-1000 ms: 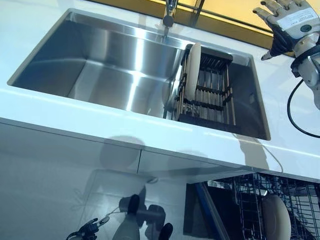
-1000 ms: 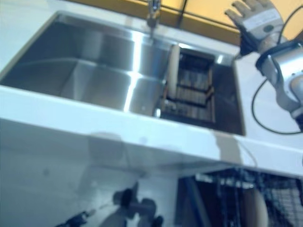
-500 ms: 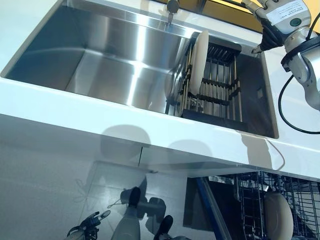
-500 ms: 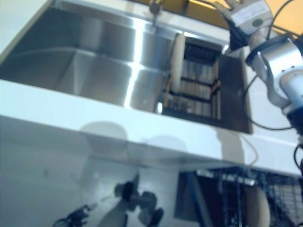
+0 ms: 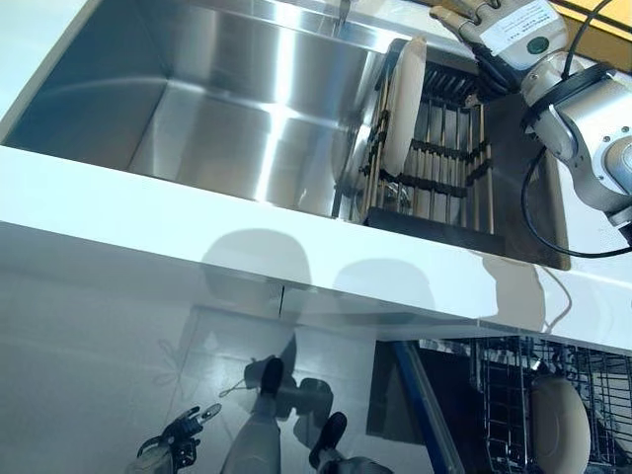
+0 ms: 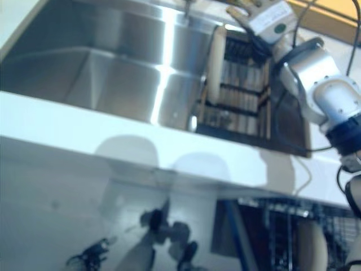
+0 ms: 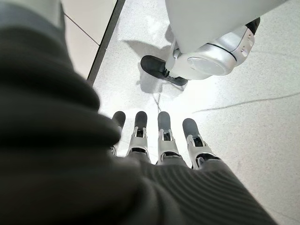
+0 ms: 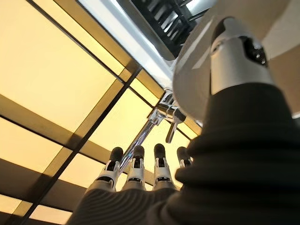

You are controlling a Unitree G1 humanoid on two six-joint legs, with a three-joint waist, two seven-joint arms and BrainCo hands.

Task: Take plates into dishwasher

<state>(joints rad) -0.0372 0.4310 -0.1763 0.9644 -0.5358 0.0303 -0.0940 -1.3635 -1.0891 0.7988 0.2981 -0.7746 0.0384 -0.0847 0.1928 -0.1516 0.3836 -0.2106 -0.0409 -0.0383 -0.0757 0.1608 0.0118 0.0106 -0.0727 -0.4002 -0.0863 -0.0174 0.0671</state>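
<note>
A cream plate (image 5: 400,104) stands on edge at the left end of a dark drying rack (image 5: 449,173) in the right part of the steel sink (image 5: 227,109). My right hand (image 5: 499,30) hovers over the rack's far end, just right of the plate's top, open, not touching it. In the right wrist view its fingers (image 8: 136,171) are straight and hold nothing, with the plate (image 8: 192,79) close beside the thumb. My left hand (image 5: 173,449) hangs low by the floor, open, its fingers (image 7: 164,136) straight and empty.
The faucet (image 5: 344,10) stands behind the sink, left of my right hand. A white counter (image 5: 197,222) runs along the sink's front. Below at the right, the dishwasher's wire rack (image 5: 592,380) is pulled out with one plate (image 5: 558,425) standing in it.
The camera has shifted. My right hand has come left from over the counter to above the rack, closer to the plate. The left hand stays low.
</note>
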